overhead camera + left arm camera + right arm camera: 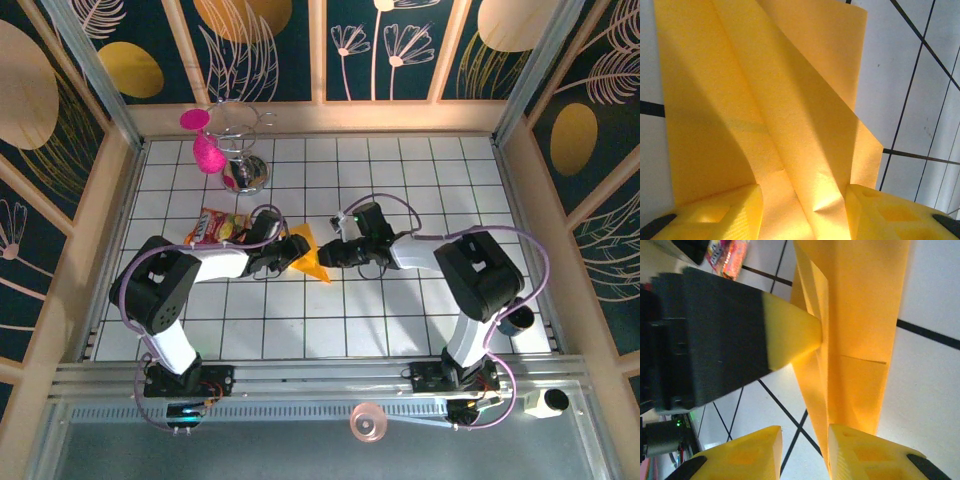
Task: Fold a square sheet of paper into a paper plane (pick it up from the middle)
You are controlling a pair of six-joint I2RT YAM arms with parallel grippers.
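The paper plane point(313, 259), under the left pincer's parted fingers, looks nearly folded (final creasing seemingly left), the right pincer point(804, 432) gaping beside it.

Both arms bent inward; L gripper point(291, 251) open over paper plane point(314, 263); R gripper point(327, 256) opposite, jaws apart.

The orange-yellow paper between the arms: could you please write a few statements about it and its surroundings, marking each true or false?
1. The paper plane sits between the left gripper and the right gripper. True.
2. The snack packet lies on the right gripper's side. False: it lies on the left gripper's side.
3. The right gripper is clamped shut on the paper. False: bare tile shows between its fingers, and the paper runs along one of them.
4. A left fingertip touches the paper. True.
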